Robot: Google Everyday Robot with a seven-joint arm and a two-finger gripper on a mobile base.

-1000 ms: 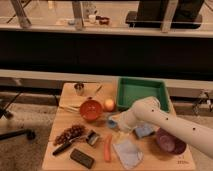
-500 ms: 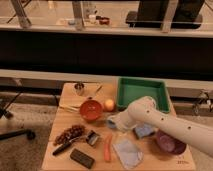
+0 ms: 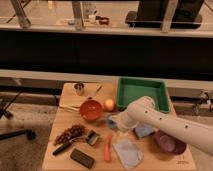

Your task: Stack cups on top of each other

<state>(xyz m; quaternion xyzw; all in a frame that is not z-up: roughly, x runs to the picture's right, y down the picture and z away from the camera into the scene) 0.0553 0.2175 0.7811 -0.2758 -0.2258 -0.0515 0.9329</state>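
**Condition of tool.** The gripper [image 3: 116, 122] is at the lower centre of the frame, at the end of the white arm [image 3: 165, 125] that reaches in from the lower right. Its jaws stand wide. No object is seen lifted or gripped.

**Task items.** The light-blue cup [image 3: 111, 120] stands on the wooden table [image 3: 55, 155], touching or just beside the gripper, right of the orange-red bowl [image 3: 91, 109]. The white cup cannot be found and is probably hidden behind the arm. A pale blue item [image 3: 145, 131] lies just under the arm; what it is cannot be told.

**Risks noted.**
1. The cup is small and light. Jaws closing off-centre would push it over or slide it into the orange-red bowl.
2. A wide jaw coming in low could catch the rim and tip the cup.
3. The arm lies low over the purple bowl [image 3: 170, 142] and the cloth [image 3: 127, 152], so a sweep to the right could drag either.
4. The second cup is out of sight, so lining up the stack is unsure. A poor drop would leave the cups tilted or beside each other.

**Status.** Stacking not yet done.
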